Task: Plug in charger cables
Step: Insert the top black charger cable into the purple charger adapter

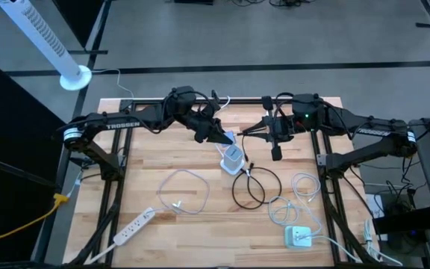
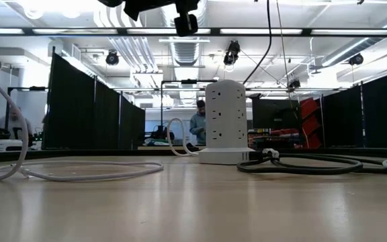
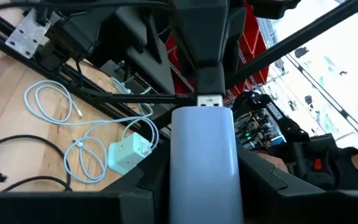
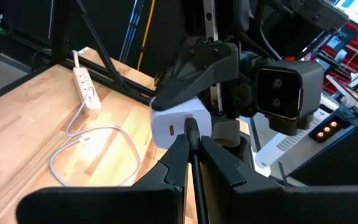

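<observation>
Both arms are raised above the back-centre of the table (image 1: 200, 232), grippers facing each other and close together. Left gripper (image 1: 216, 136) is clamped on a small white charger block (image 4: 180, 121); left wrist view shows the block (image 3: 204, 155) upright between the two fingers, w/ a metal plug (image 3: 210, 101) at its top end. Right gripper (image 4: 190, 140) is clenched on a black cable (image 4: 194, 174); in the right wrist view the fingers pinch the thin cable and its tip sits against the block's face, just beside a small red port mark. Whether the plug is fully seated: cannot tell. Below the grippers, a white tower power strip (image 2: 226, 121) stands upright at table centre. The black cable's loose loops (image 1: 256, 187) lie on the wood just to the robot's right of the tower. One white cable (image 1: 184, 190) is looped on the left half, near the flat white power strip (image 1: 133, 228) at the front-left corner. More white cables (image 1: 298, 196) lie coiled on the right half, next to a second charger block (image 1: 298, 237) at the front. A person (image 2: 197, 124) stands in the room beyond the table.
</observation>
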Controlling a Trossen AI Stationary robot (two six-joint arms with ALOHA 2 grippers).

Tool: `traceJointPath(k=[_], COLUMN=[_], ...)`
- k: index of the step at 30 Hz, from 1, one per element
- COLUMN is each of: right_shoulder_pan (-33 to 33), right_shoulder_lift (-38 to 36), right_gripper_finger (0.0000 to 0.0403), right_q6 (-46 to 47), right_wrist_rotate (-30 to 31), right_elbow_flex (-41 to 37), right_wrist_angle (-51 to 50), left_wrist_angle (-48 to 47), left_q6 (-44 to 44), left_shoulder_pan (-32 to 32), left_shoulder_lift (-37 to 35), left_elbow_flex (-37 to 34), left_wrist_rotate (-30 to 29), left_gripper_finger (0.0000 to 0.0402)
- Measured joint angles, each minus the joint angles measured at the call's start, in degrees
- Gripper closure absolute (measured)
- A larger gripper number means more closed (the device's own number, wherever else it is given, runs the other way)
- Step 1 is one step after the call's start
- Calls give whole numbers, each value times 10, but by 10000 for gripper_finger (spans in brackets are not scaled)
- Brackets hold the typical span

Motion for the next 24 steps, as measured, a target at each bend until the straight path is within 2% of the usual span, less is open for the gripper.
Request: traceJointPath(k=[24], right_shoulder_pan=[0], right_shoulder_lift=[19], right_gripper_finger=[389], right_q6=[-2], right_wrist_rotate=[6], right_elbow_flex=[0], right_wrist_angle=[1], left_wrist_angle=[-1], left_q6=[3], left_shoulder_pan=[0], left_shoulder_lift=[0], left_elbow_flex=[0], left_wrist_rotate=[18], left_gripper_finger=[284])
